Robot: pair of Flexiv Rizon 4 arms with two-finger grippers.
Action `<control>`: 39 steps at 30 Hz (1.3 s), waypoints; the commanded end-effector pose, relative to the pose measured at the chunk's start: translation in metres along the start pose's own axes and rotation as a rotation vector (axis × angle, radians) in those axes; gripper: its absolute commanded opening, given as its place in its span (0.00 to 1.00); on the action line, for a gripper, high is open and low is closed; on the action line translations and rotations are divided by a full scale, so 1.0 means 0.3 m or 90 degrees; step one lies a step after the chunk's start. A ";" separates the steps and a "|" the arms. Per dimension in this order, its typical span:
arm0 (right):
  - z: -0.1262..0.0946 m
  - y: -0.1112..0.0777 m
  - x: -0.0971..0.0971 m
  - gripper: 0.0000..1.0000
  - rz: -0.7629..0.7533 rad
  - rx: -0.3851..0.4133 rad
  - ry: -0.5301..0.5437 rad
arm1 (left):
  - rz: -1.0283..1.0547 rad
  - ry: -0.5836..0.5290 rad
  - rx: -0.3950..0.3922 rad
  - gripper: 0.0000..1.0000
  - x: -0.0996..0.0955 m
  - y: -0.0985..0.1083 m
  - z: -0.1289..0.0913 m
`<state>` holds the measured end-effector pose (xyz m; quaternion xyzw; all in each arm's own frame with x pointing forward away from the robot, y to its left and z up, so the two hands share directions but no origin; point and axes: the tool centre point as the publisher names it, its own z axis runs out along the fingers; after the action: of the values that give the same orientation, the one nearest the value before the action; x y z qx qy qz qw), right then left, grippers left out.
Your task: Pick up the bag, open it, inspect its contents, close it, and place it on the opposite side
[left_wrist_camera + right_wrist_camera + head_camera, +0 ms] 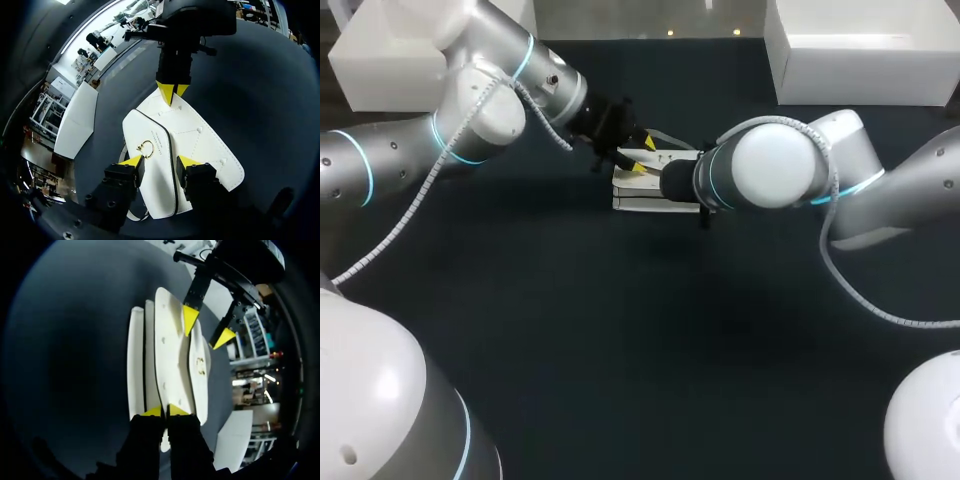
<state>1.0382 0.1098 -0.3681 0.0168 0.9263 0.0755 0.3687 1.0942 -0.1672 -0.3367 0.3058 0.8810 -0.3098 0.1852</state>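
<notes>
Currently; bag (200, 142): white, on dark table (620, 340); left gripper (160, 161): jaws wide, empty, straddling gold clasp (145, 148); right gripper (165, 411): pinched on bag's edge

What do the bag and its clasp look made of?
The bag looks like white leather or faux leather: smooth, matte, stitched seams, flaps holding a stiff shape. The clasp looks like gold-toned metal, judging by its glint; plating or plastic cannot be ruled out.
</notes>
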 end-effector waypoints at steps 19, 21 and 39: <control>0.006 -0.003 0.005 0.00 0.000 -0.004 -0.003 | 0.020 -0.026 -0.049 0.25 -0.013 0.042 0.064; 0.006 -0.003 0.005 0.00 0.000 -0.004 -0.003 | 0.017 -0.029 -0.056 0.20 -0.015 0.044 0.069; 0.006 -0.003 0.005 0.00 0.000 -0.004 -0.003 | -0.142 -0.015 -0.038 0.00 -0.090 0.055 -0.036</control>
<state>1.0406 0.1120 -0.3672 0.0166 0.9256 0.0771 0.3702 1.1163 -0.1663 -0.3343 0.1994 0.9098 -0.3110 0.1891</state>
